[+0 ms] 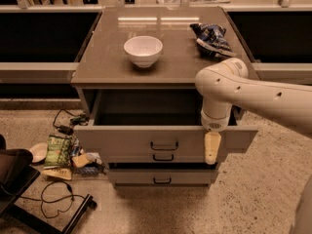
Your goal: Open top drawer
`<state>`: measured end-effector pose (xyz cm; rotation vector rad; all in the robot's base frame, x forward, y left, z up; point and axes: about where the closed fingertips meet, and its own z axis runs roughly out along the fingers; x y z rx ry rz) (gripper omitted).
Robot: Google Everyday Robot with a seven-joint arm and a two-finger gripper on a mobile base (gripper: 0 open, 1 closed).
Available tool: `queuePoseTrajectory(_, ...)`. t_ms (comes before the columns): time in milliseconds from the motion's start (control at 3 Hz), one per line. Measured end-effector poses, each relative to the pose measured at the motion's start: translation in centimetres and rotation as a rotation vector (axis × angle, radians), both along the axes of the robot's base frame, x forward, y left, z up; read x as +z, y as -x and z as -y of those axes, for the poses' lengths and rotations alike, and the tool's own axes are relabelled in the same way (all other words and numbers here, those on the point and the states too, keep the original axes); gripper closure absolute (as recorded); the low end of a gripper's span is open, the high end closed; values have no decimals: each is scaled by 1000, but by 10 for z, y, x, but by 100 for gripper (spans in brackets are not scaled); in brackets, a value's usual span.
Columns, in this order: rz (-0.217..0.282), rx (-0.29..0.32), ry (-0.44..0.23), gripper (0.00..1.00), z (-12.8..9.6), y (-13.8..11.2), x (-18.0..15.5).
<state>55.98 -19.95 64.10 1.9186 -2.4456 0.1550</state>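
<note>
The scene is dim and warm, with a yellow-brown cast. Light comes from above and far: 2 pale streaks of glare lie on the far part of the desk [102, 65], and the white bowl [143, 50] catches a bright rim. The open top drawer [122, 141] is dark inside, shaded by the desk top. The arm [258, 94] is the brightest surface. The gripper [212, 148] hangs below it against the drawer's front panel, at the right, evenly lit. Black shadow fills the recesses left and right.
</note>
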Motion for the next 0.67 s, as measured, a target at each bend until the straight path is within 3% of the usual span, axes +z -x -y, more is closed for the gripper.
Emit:
queuePoseTrajectory(333, -70, -63, -31, 18, 7, 52, 2)
queuePoseTrajectory(667, -104, -84, -23, 41, 5, 81, 8)
